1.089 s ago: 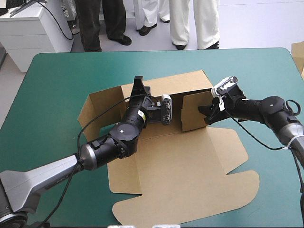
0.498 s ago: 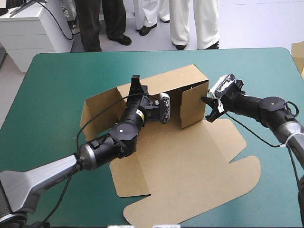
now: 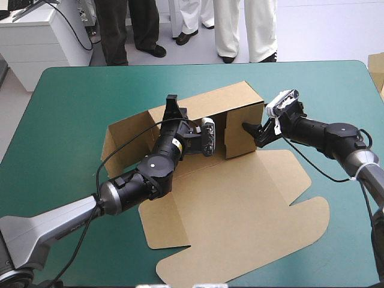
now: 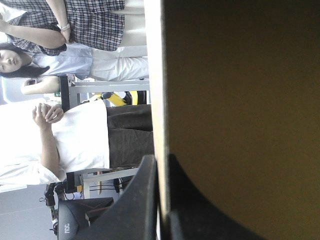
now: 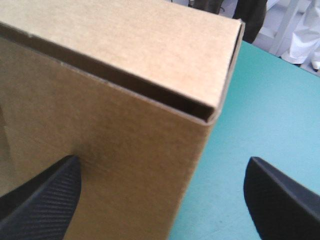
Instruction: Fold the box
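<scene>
The brown box (image 3: pixel 234 198) lies partly formed mid-table, its lid flat toward the near edge. Its back wall (image 3: pixel 219 101) stands raised, and a right side wall (image 3: pixel 243 135) is upright beside it. My left gripper (image 3: pixel 173 108) sits on the back wall's top rim. In the left wrist view that gripper (image 4: pixel 160 167) is shut on the board's edge, with the box (image 4: pixel 240 100) filling the right half of the view. My right gripper (image 3: pixel 256 133) is open at the side wall. In the right wrist view one finger (image 5: pixel 47 200) touches the box (image 5: pixel 125 150); the other finger (image 5: pixel 285 200) hangs over the teal-green cover (image 5: pixel 270 105).
Another piece of brown board (image 3: pixel 377 69) shows at the table's far right edge. A white cabinet (image 3: pixel 42 42) stands beyond the far left corner. The left side flap (image 3: pixel 123 144) leans half raised.
The back wall rose steeper and the box turned slightly. My right gripper then moved left against the side wall. The left gripper kept its hold.
</scene>
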### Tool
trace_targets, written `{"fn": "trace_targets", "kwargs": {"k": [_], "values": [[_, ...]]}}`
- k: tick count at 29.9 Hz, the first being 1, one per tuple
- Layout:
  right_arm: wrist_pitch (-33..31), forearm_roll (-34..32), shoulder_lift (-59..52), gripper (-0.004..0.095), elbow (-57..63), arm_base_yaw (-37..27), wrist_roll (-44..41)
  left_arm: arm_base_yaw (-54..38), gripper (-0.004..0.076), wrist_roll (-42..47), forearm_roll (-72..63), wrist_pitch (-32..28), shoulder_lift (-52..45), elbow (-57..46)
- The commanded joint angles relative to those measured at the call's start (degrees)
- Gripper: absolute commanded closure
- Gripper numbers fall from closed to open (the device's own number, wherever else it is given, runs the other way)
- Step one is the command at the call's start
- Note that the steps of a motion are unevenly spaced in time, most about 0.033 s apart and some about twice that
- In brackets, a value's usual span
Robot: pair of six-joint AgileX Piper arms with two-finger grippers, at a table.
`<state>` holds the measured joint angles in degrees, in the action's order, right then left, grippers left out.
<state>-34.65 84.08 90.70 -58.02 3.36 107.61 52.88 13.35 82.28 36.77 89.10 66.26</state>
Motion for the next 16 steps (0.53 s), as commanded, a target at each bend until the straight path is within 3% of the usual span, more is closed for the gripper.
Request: {"fn": "trace_targets", "kwargs": {"k": [1,5,15,16], "values": [[-4.04,5.35,0.90,0.0160,-1.90,0.12,0.29,0.43,0.0756,0.46,2.55,-2.10,-2.42,1.57],[-6.85,6.15,2.08,0.0281,-2.96,0.12,0.76,0.43,0.0756,0.60,2.55,-2.10,-2.42,1.57],[-8.16,5.99,2.08,0.0928,-4.76,0.12,0.76,0.43,0.0756,0.60,2.55,-2.10,-2.42,1.57],[-8.27,5.99,2.08,0.0927,-4.76,0.12,0.76,0.43,0.0756,0.60,2.59,-2.10,-2.42,1.57]]}}
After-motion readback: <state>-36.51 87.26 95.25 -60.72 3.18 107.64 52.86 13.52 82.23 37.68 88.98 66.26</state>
